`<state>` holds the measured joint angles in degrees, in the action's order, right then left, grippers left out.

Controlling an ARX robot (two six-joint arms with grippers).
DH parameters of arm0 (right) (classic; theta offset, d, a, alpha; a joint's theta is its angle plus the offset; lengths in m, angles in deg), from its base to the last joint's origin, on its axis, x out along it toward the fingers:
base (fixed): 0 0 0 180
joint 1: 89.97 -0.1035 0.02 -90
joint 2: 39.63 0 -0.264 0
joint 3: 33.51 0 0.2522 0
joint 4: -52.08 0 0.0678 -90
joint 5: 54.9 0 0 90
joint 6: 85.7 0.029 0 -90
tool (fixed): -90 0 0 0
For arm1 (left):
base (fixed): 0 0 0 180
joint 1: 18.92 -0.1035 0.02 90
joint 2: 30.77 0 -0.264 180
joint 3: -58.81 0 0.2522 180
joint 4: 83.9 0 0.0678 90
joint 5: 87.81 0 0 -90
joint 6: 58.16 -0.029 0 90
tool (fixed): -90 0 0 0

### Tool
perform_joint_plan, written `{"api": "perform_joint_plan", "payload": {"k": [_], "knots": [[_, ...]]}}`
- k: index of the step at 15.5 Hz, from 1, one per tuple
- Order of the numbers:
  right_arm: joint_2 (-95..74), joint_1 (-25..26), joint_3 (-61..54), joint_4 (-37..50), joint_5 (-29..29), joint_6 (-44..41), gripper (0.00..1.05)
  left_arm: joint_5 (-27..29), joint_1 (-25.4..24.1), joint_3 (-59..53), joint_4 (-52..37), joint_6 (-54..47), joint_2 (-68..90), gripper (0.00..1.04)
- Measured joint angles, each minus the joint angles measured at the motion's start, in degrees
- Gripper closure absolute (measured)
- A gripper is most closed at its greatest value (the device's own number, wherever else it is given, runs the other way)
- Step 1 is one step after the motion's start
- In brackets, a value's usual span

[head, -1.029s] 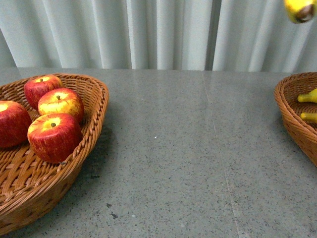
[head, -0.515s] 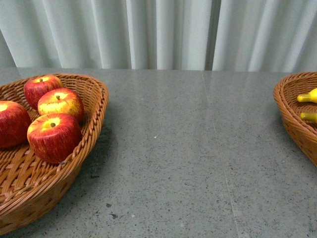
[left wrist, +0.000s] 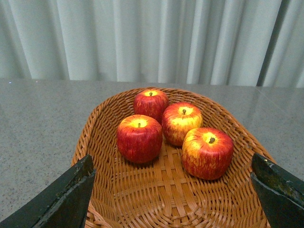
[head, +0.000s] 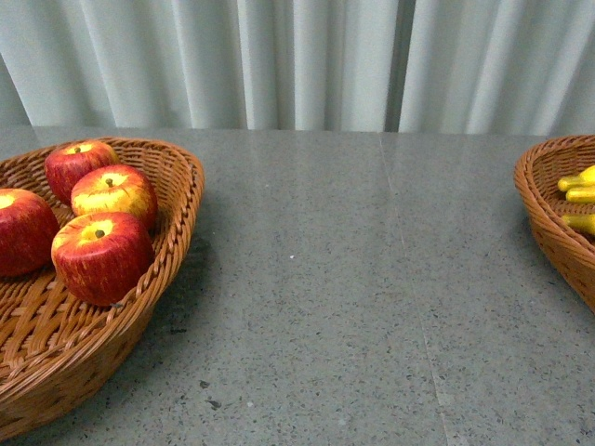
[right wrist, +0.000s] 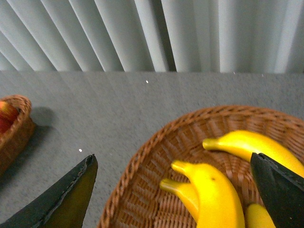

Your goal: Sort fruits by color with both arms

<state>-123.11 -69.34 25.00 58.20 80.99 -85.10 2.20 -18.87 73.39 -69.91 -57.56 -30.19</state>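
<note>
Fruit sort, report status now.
Both end effectors open, empty. Four apples in left basket, bananas in right basket. No fruit on table, nothing in the way.

Four glossy red-and-yellow apples (head: pixel 100 255) sit stems up, clustered in the wicker basket (head: pixel 177 237) at nine o'clock, while yellow bananas (head: pixel 578 195) lie in the basket (head: pixel 544 218) at three o'clock.

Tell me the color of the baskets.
Woven brown wicker basket, clearest in the left wrist view.
</note>
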Motion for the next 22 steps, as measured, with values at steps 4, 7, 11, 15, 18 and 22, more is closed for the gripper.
{"api": "perform_joint_plan", "payload": {"k": [4,7,11,15,18,22], "knots": [[12.7,-3.1,-3.3,5.6,-1.0,9.2,0.07,0.0,0.0,0.0,0.0,0.0,0.0,0.07],[30.3,-8.0,-12.2,-1.6,-17.9,7.7,0.21,0.0,0.0,0.0,0.0,0.0,0.0,0.07],[60.5,-18.5,-29.1,-14.3,-44.3,0.8,0.69,0.0,0.0,0.0,0.0,0.0,0.0,0.07],[69.5,-20.6,-37.0,-14.0,-45.9,-0.3,1.03,0.0,0.0,0.0,0.0,0.0,0.0,0.07],[74.3,-20.6,-38.8,-18.1,-45.9,-0.3,1.03,0.0,0.0,0.0,0.0,0.0,0.0,0.07],[80.0,-20.6,-41.2,-20.4,-45.9,-0.3,1.03,0.0,0.0,0.0,0.0,0.0,0.0,0.07]]}}
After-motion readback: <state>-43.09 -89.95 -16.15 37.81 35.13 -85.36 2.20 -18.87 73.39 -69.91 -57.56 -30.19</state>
